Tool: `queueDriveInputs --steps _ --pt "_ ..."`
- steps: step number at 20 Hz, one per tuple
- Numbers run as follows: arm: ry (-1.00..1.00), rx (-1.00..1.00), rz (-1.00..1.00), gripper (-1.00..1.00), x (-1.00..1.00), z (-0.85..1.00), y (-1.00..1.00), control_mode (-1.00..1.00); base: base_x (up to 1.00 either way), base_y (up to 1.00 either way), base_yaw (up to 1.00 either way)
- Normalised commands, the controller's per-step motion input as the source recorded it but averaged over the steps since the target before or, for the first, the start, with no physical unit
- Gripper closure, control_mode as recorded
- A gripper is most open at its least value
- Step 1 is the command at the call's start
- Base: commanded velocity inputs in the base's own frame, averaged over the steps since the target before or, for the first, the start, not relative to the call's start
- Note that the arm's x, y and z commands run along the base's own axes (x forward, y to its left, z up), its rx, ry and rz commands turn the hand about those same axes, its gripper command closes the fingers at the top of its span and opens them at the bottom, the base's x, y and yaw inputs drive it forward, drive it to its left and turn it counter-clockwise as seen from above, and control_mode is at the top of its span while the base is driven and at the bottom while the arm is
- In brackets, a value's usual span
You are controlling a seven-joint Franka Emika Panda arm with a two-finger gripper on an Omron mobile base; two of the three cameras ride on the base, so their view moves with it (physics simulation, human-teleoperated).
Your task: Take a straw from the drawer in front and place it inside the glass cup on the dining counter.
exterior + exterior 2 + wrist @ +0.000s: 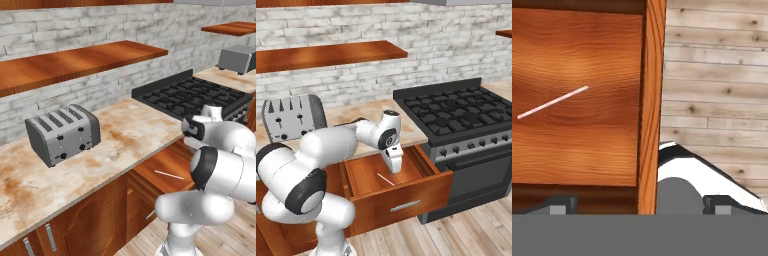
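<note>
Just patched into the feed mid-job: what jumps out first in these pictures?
The open drawer below the counter, with a thin pale straw lying alone on its floor. The gripper hangs over the drawer, right of the straw, jaws spread, holding nothing. A toaster and a black stove stand either side.

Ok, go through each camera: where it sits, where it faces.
Left base view: behind the arm's left, facing the toaster, worktop and stove; arm at lower right.
Right base view: behind its right, facing the open drawer; arm at lower left.
Hand view: on the hand, looking down into the drawer; fingertips at bottom.
All three share the straw on the drawer floor.
</note>
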Motion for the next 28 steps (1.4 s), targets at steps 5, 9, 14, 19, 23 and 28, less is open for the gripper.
queueDriveInputs --steps 5,9,14,19,23,28 --pt "-0.27 0.00 0.00 -1.00 0.01 -0.35 0.16 -1.00 0.00 0.00 0.00" --pt "-0.11 -0.07 0.00 -1.00 0.01 -0.36 0.08 -1.00 0.00 0.00 0.00" --pt "-0.01 -0.10 0.00 -1.00 0.14 -0.22 0.06 -1.00 0.00 0.00 0.00" --pt "0.05 -0.03 0.00 -1.00 0.36 -0.14 0.00 -1.00 0.00 0.00 0.00" --pt "0.14 0.00 0.00 -1.00 0.49 -0.10 0.00 -1.00 0.00 0.00 0.00" --pt "0.13 0.00 0.00 -1.00 0.39 -0.14 0.00 -1.00 0.00 0.00 0.00"
